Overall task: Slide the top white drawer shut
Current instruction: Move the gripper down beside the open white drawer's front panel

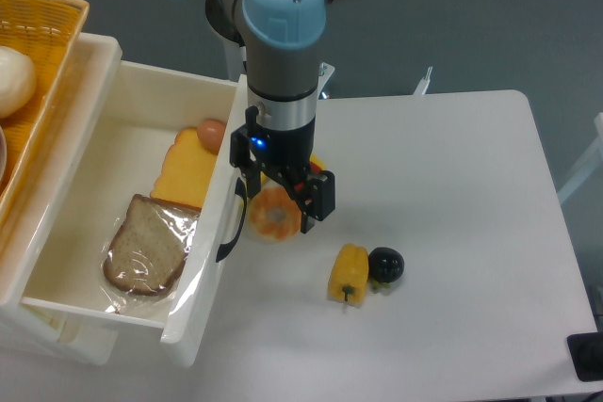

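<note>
one drawer stands pulled out at the left of the frame — the top white drawer [141, 152], its front panel facing the table's middle with a curved black handle [231, 228] on it. inside lie a wrapped slice of brown bread [146, 247], a yellow slice of cheese [188, 174] and a pinkish round item [213, 133] at the far end. the gripper [283, 197] hangs just beside the front panel, near the handle; whether its fingers are wide or narrow i cannot tell. an orange doughnut [273, 215] sits right under it. a yellow pepper [348, 272] and a dark round fruit [385, 264] touch lower centre on the white table [452, 214]. a yellow wicker basket [42, 54] fills the upper left.
</note>
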Robot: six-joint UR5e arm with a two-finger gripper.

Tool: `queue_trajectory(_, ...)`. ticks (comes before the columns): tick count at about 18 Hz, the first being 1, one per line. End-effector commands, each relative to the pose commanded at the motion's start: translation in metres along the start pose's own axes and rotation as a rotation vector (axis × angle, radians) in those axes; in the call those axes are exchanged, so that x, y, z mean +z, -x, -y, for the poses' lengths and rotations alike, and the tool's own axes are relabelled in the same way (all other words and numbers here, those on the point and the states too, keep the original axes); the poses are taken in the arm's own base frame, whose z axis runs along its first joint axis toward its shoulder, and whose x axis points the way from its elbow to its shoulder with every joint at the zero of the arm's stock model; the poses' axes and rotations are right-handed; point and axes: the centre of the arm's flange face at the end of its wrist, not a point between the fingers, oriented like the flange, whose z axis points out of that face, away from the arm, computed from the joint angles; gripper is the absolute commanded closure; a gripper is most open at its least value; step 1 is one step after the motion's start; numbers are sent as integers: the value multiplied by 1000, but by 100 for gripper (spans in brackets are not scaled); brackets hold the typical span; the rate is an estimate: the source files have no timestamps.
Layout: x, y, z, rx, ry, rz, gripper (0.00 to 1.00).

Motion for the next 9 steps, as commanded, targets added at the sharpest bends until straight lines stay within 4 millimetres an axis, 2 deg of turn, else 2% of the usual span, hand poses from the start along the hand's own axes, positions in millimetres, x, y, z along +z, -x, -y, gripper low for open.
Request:
queue_trajectory(4, 4, 7, 2, -3, 14, 9, 0)
queue_trajectory(9, 23, 11, -6, -13, 98, 22, 0)
